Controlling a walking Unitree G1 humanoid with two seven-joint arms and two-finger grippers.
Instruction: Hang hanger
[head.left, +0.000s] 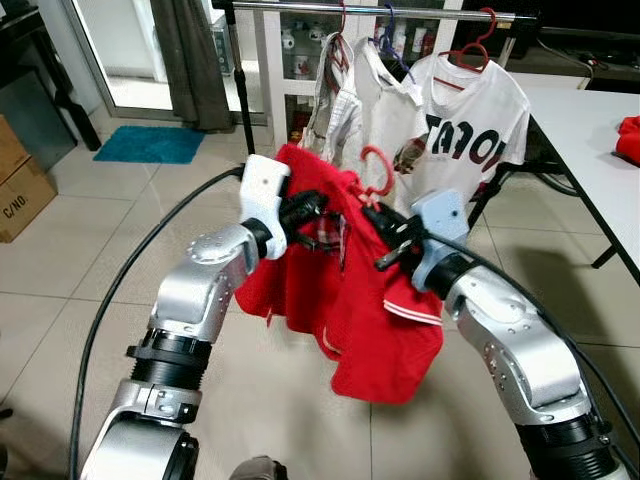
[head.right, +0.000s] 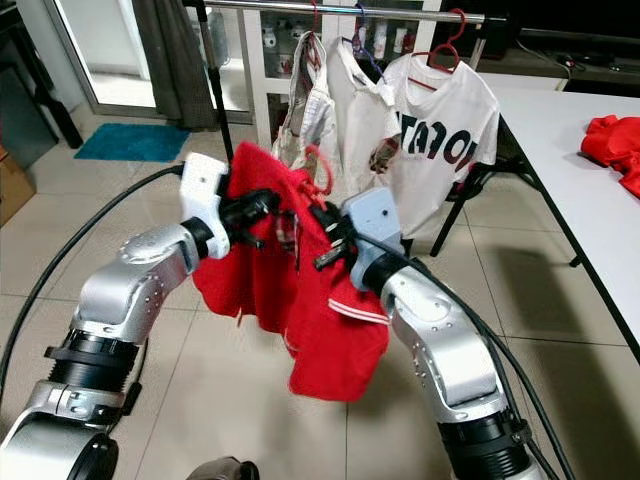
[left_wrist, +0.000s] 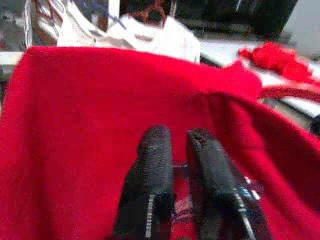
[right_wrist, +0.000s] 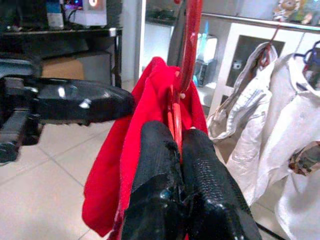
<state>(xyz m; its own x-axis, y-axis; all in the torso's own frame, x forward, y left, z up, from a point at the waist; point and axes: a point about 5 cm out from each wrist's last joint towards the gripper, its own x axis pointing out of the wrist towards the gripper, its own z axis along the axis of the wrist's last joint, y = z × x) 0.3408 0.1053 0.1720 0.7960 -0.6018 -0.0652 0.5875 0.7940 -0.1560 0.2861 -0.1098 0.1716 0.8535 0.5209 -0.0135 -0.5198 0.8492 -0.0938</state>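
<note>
Carrying is the step in hand: at frame centre the red plastic hanger (head.left: 378, 172) is clamped in the right end effector (head.left: 392, 246), while the left end effector is at its red cloth shirt (head.left: 345, 300), not gripping it. Next, the hook must be lifted onto the metal rail (head.left: 300, 6) at the upper edge.

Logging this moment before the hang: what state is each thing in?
Red shirt: on its hanger, held up by the right gripper, not on the rail.
Red hanger: hook free, off the rail.
Left gripper: slightly open, empty, in front of the shirt.
Right gripper: shut on the hanger.
White T-shirt: hanging on the rail.
</note>
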